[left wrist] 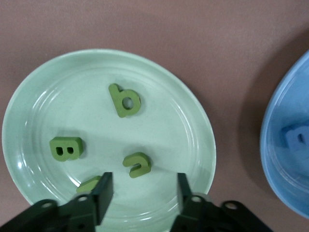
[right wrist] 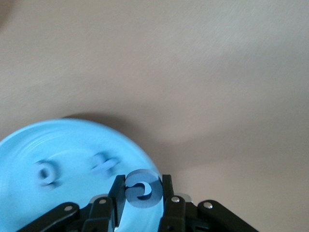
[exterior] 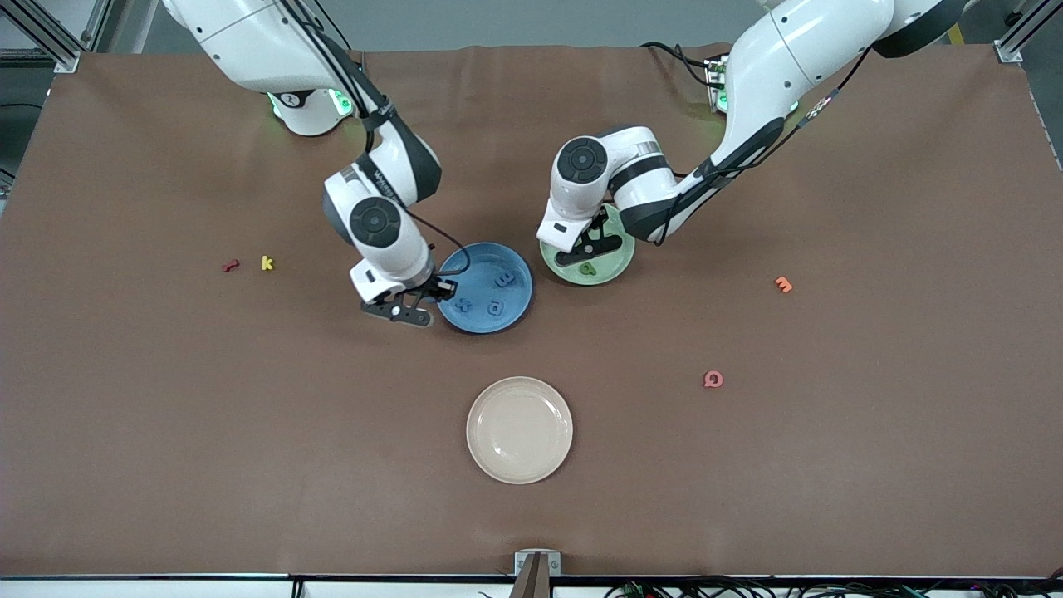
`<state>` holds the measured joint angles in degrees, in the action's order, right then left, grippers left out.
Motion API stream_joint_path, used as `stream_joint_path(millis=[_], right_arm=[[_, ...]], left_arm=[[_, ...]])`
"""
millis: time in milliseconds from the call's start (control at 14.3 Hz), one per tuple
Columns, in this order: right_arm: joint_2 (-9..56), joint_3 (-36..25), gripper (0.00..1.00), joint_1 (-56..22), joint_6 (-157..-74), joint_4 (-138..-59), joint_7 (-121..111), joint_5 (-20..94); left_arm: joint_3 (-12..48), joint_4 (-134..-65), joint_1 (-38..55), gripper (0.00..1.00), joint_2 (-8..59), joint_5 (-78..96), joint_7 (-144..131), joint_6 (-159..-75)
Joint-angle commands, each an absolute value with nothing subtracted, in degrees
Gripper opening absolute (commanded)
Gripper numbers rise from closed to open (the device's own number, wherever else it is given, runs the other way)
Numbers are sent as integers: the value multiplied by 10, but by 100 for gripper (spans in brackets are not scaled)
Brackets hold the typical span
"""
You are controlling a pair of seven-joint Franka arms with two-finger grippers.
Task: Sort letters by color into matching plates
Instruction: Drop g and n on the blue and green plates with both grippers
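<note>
Two plates sit mid-table, side by side. Your left gripper (left wrist: 141,191) hangs over the green plate (left wrist: 29,96) with its fingers apart and nothing between them; four green letters (left wrist: 124,100) lie in that dish. Your right gripper (right wrist: 141,193) is clamped on a blue letter (right wrist: 141,188) above the rim of the blue plate (exterior: 519,286), where three blue letters (exterior: 503,281) already rest.

The right gripper (right wrist: 141,193) hangs low over the middle of the table, fingers (right wrist: 117,193) clamped on a small piece. The left gripper (left wrist: 141,191), also over the middle, points straight down with its fingers (left wrist: 104,191) parted, holding nothing.
</note>
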<state>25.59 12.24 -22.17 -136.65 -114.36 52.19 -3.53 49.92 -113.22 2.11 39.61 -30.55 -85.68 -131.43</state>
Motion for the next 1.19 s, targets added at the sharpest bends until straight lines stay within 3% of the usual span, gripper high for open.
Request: stream_joint_path(millis=[0, 349, 418, 488, 558, 837, 1116], right_arm=[[253, 148, 3, -219, -1364, -1145, 588, -38], [254, 152, 5, -236, -1363, -1145, 623, -38], [254, 152, 20, -235, -1362, -1145, 623, -38], [254, 152, 84, -236, -1362, -1144, 623, -38], [254, 152, 100, -236, -1362, -1145, 625, -38], [254, 152, 100, -236, -1363, -1144, 625, -39], [254, 152, 100, -236, -1361, -1144, 625, -40]], left_arm=[[497, -1128, 13, 93, 387, -302, -842, -1316], [516, -1127, -52, 99, 338, -294, -762, -1289], [535, -1128, -85, 99, 331, -287, -742, -1279], [561, -1128, -127, 99, 327, -283, -721, -1262], [591, -1128, -172, 99, 326, -283, -695, -1243], [713, -1127, -345, 99, 326, -284, -619, -1174], [742, -1122, -425, 99, 327, -293, -582, -1165]])
